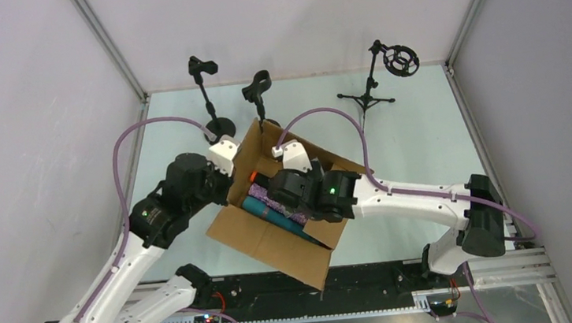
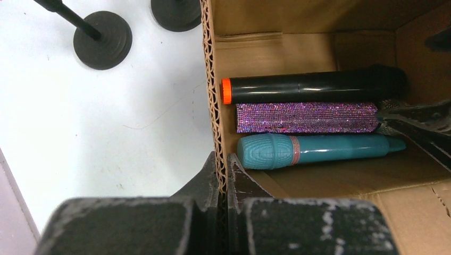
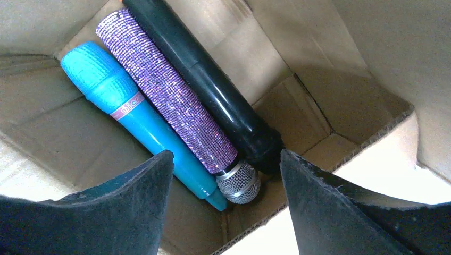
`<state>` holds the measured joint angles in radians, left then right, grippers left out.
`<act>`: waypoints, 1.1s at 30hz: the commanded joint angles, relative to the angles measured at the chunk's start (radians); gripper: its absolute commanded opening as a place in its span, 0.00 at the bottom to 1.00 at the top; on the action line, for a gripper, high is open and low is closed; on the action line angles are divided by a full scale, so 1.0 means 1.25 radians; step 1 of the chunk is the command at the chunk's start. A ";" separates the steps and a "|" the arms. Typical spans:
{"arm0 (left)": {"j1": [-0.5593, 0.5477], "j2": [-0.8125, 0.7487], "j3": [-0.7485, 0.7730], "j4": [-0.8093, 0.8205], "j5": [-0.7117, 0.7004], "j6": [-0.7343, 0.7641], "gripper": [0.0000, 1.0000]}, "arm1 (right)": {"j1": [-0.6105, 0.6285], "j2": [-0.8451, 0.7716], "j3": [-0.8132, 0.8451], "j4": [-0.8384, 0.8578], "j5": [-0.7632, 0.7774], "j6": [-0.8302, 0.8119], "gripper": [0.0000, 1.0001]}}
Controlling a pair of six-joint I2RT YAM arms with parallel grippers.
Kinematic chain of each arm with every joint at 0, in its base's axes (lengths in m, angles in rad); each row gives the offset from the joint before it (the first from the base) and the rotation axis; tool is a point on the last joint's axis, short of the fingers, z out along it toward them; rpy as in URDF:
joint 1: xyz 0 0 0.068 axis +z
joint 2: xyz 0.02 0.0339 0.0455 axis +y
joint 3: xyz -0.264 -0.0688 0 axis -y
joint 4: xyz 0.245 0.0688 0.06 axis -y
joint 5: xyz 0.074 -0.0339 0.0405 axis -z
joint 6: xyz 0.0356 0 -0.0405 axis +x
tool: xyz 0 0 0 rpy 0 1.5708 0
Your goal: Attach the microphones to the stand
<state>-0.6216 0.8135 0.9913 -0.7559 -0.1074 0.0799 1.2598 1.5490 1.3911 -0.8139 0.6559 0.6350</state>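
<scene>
Top external view: an open cardboard box lies at an angle on the pale table between the two arms, and the black stands rise behind it toward the far wall. All three microphones lie on the floor of the box, side by side and touching, none on a stand. In the left wrist view the black microphone lies farthest from the camera with its orange-red end against the box's side wall. The purple glitter microphone is in the middle, and the blue microphone lies nearest, its ribbed head toward that same wall. The left gripper is pressed together on the corrugated edge of that wall, pinching the cardboard between its fingers. The right gripper reaches into the box from the opposite end, its fingers spread wide. One finger stands on either side of the purple microphone's silver mesh head and the black one's head end. It holds nothing.
</scene>
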 commanded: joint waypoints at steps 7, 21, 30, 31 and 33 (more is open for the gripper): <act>-0.003 -0.020 0.038 0.049 -0.017 0.038 0.00 | -0.040 -0.080 0.014 -0.108 -0.131 -0.084 0.71; -0.002 -0.019 0.058 0.048 -0.046 0.085 0.00 | 0.051 -0.217 -0.082 -0.395 -0.110 0.200 0.69; -0.002 -0.027 0.014 0.049 -0.065 0.125 0.00 | 0.136 -0.333 -0.381 -0.197 -0.077 0.420 0.66; -0.002 -0.027 0.012 0.049 -0.067 0.129 0.00 | 0.144 -0.352 -0.403 -0.149 -0.069 0.432 0.66; -0.002 -0.027 0.005 0.049 -0.062 0.139 0.00 | 0.148 -0.370 -0.453 -0.081 -0.054 0.422 0.67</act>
<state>-0.6224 0.8066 0.9932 -0.7670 -0.1375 0.1680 1.4178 1.1511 0.9188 -1.1053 0.5205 1.0618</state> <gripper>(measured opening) 0.036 0.664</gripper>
